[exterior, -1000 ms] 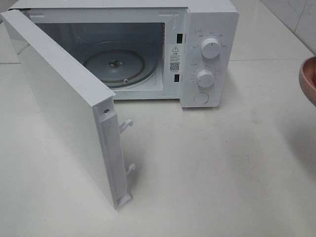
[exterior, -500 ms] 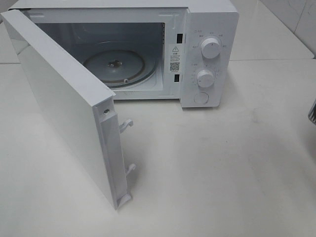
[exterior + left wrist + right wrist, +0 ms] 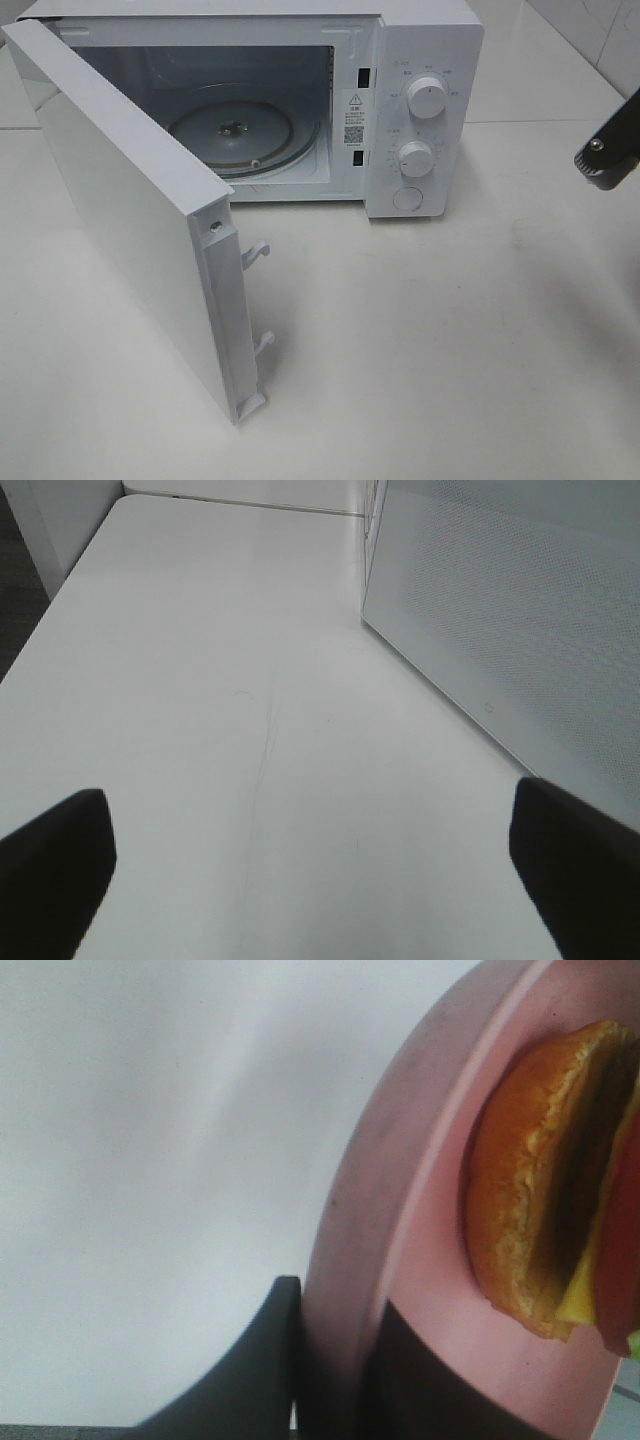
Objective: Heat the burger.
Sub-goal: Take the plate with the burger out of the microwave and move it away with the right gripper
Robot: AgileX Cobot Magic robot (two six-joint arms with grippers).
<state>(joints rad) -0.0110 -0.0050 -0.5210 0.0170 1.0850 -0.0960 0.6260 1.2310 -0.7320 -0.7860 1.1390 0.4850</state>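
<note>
Currently, your right pincer (image 3: 335, 1360) clamps the plate (image 3: 400, 1190) rim carrying the burger (image 3: 545, 1180); microwave (image 3: 300, 120) cavity at ten o'clock; left pincer (image 3: 310, 865) gapes empty.

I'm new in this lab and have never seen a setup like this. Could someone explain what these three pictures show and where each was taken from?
It is a robot with two arms, each ending in a grasping tool. One picture comes from a camera mounted high above the white table. It shows a white microwave with its door swung open and the glass turntable bare. The other two come from cameras on the arms' wrists. The left tool hangs open over the table beside the door, holding nothing. The right tool is shut on the rim of a pink plate carrying the burger. From above, only a dark part of that right arm shows at the edge.
</note>
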